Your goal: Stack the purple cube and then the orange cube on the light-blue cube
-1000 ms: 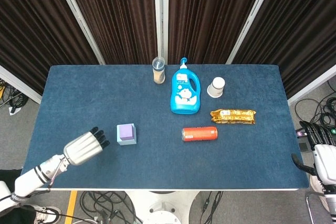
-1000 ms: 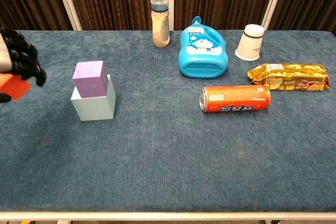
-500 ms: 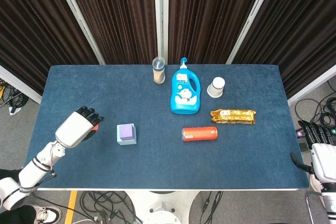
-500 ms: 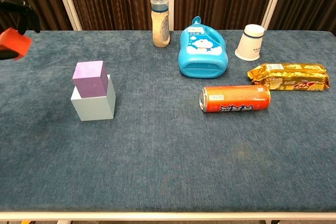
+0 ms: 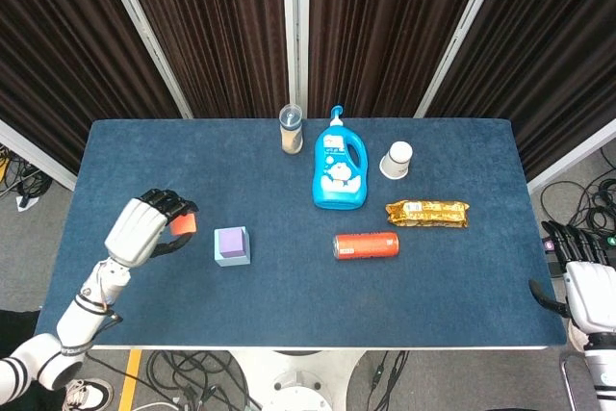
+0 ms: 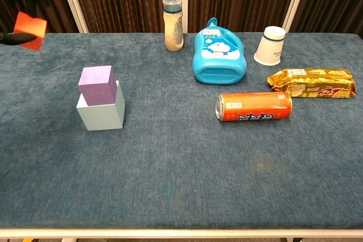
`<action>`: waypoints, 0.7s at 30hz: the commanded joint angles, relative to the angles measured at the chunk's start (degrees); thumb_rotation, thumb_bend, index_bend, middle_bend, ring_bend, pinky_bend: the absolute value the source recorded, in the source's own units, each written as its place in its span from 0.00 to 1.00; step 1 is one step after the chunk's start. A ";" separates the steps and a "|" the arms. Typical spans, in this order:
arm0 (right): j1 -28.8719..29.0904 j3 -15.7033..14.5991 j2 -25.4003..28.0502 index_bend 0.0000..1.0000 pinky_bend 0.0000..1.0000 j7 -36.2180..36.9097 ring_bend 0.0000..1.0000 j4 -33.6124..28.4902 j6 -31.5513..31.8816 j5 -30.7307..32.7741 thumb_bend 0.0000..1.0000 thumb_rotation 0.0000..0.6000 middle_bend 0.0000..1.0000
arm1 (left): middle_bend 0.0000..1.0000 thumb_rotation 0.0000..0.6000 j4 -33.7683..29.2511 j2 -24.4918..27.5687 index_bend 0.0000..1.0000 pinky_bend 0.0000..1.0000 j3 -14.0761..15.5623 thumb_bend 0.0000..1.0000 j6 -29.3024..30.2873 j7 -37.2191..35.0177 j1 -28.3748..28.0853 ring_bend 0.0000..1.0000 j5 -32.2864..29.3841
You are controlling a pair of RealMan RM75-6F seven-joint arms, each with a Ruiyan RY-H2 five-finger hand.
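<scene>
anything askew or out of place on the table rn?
Slightly. The purple cube sits on the light-blue cube off-centre, shifted toward its front-right. The orange soda can lies on its side, as does the blue detergent bottle; nothing spilled. The left hand holds the orange cube in the air.

— What's on my chest feed? The purple cube (image 6: 96, 83) sits on the light-blue cube (image 6: 102, 113), set a little toward its front-right corner.

— And the orange cube?

— The orange cube (image 6: 30, 30) is up at the left edge, well above the table (image 6: 170, 185), tilted. A dark fingertip (image 6: 12, 38) touches its lower left; the rest of my left hand is cut off by the frame.

— Other things?

— A baby bottle (image 6: 173, 22), a blue detergent bottle (image 6: 218, 58) lying flat, an upturned paper cup (image 6: 271, 45), a gold snack packet (image 6: 312, 82), and an orange can (image 6: 254, 106) on its side.
</scene>
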 commanded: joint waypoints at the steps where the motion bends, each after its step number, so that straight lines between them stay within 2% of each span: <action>1: -0.03 -0.08 -0.20 0.04 0.00 -0.19 0.00 0.16 0.07 -0.10 0.23 1.00 0.07 | 0.65 1.00 0.33 -3.86 0.48 0.47 -1.26 0.29 1.34 -1.44 0.53 0.43 -0.71; 11: 0.47 0.01 -0.53 0.04 0.00 -1.59 0.00 0.17 -0.99 0.92 0.23 1.00 0.07 | 0.65 1.00 5.53 -13.42 0.48 0.47 -2.62 0.29 0.54 -6.85 0.43 0.43 -2.67; 21: 0.46 0.05 -0.45 0.04 0.00 -1.10 0.00 0.21 -0.96 0.93 0.23 1.00 0.07 | 0.65 1.00 8.27 -18.12 0.48 0.47 -3.19 0.29 2.63 -10.94 2.14 0.43 -3.42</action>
